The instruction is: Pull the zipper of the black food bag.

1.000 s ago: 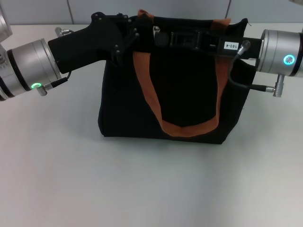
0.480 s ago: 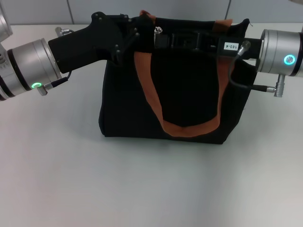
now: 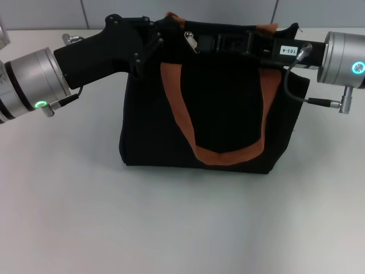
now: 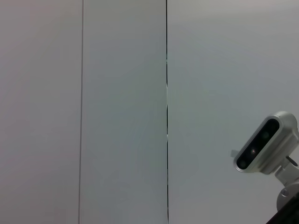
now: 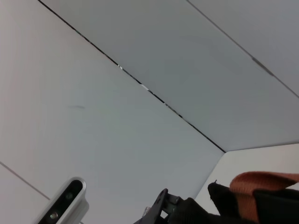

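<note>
Left gripper (image 3: 162,35), finger state unreadable, and right gripper (image 3: 228,43), labelled "103-4", flank the zipper (image 3: 190,41) atop the black food bag (image 3: 222,108), upper centre.

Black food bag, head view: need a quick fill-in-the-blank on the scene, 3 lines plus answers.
1. The black food bag stands on a ____ table.
2. The bag's strap handles are ____ in colour.
3. The silver zipper sits at the bag's ____ edge, between the left gripper and the right gripper.

Answers: white; orange-brown; top
</note>
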### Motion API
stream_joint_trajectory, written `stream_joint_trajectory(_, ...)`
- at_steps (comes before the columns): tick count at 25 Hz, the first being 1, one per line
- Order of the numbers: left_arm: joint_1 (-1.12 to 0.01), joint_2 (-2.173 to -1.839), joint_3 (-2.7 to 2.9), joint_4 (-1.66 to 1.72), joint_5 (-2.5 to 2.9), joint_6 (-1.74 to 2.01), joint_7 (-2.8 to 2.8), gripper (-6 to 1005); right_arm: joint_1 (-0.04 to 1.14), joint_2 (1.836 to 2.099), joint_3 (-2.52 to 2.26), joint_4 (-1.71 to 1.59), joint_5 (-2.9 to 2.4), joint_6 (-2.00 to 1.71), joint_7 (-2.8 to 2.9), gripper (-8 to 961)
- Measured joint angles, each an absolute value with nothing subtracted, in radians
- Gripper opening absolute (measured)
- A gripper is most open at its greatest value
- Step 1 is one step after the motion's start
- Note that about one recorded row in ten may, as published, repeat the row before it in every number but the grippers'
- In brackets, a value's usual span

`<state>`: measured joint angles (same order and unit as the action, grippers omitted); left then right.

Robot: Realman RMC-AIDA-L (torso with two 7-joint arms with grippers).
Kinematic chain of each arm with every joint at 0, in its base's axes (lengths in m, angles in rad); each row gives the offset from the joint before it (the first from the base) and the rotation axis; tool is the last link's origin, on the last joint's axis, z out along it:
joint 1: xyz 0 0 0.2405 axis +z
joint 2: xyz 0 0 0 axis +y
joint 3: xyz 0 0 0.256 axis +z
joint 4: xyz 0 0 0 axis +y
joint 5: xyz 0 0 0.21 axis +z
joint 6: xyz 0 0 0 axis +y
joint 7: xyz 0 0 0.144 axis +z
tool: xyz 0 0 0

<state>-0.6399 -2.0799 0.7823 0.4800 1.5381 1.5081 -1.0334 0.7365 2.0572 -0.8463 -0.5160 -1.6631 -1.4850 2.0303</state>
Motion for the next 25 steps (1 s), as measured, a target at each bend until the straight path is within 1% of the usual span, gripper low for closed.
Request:
stream_joint_trajectory(9,-0.638,-2.079,0.782,0.480,1.535,1.506,-1.025,138,0.735,2.052,-0.847,-0.523,-1.662,-1.489,2.033,-3)
stream_joint_trajectory(25,-0.645,-2.079,0.782,0.480,1.534,1.506,-1.013,145,0.761,2.053,-0.858,-0.531,-1.668,-1.488,2.000,0)
